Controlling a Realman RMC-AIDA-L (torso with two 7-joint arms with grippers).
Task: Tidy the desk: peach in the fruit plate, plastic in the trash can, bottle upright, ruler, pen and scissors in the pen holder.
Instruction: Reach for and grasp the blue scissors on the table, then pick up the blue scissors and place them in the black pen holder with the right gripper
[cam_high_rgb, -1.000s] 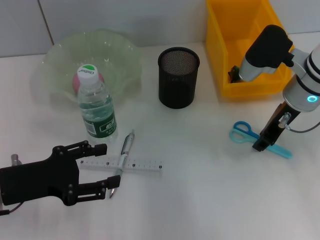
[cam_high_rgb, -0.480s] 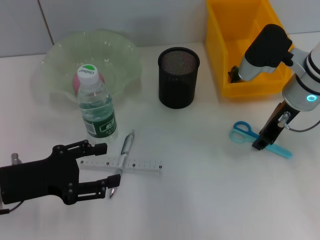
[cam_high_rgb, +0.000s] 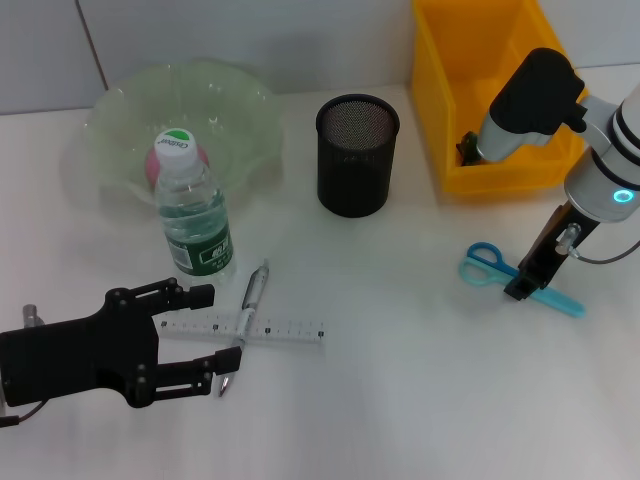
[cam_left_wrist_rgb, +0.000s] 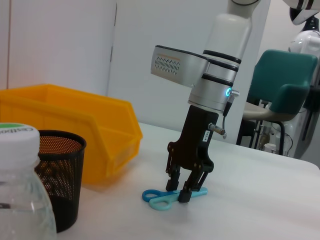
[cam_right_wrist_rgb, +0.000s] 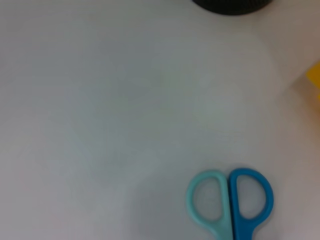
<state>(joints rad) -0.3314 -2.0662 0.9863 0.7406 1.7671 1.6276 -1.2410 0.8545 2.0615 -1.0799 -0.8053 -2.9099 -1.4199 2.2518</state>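
My right gripper (cam_high_rgb: 522, 288) stands upright at the right of the table, its fingers closing around the shaft of the blue and teal scissors (cam_high_rgb: 493, 265), which lie flat. The left wrist view shows this gripper (cam_left_wrist_rgb: 180, 192) on the scissors (cam_left_wrist_rgb: 161, 198); the handles show in the right wrist view (cam_right_wrist_rgb: 230, 200). My left gripper (cam_high_rgb: 205, 335) is open at front left, held well above the ruler's (cam_high_rgb: 262, 328) left end. The silver pen (cam_high_rgb: 248, 312) lies across the ruler. The bottle (cam_high_rgb: 194, 220) stands upright. The pink peach (cam_high_rgb: 158, 165) sits in the green fruit plate (cam_high_rgb: 120, 120).
The black mesh pen holder (cam_high_rgb: 357, 155) stands at the back centre, also in the left wrist view (cam_left_wrist_rgb: 55, 180). The yellow bin (cam_high_rgb: 480, 70) stands at the back right, close behind my right arm. No loose plastic shows on the table.
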